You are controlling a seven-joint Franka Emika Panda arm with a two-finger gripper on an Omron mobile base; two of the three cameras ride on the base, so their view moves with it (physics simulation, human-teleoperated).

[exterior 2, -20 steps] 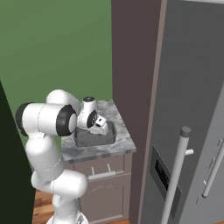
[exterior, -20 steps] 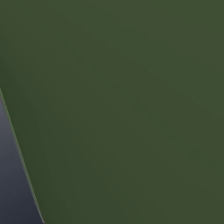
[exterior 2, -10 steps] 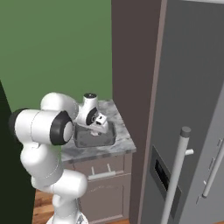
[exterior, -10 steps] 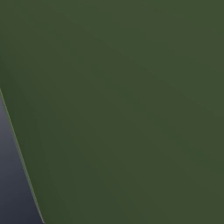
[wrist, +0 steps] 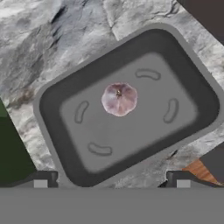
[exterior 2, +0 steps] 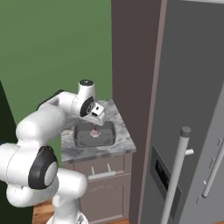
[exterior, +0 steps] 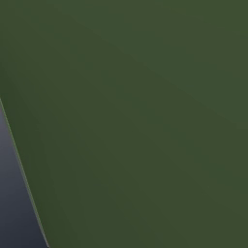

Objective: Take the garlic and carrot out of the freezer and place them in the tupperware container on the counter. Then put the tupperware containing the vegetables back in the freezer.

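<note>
**Hidden and cut-off parts**

In the right base view the gripper [exterior 2: 94, 127] hangs over the tupperware container [exterior 2: 81, 139], covering part of its far rim, and the garlic [exterior 2: 94, 132] beneath it is too small to make out in detail; the freezer [exterior 2: 192, 109] runs off the top, right and bottom edges; in the hand view the counter [wrist: 52, 39] is cut on every side.

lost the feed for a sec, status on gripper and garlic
Gripper open, above dark-grey rectangular tray. Pinkish-white garlic bulb lies loose mid-tray on marbled counter. Nothing in the way.
</note>
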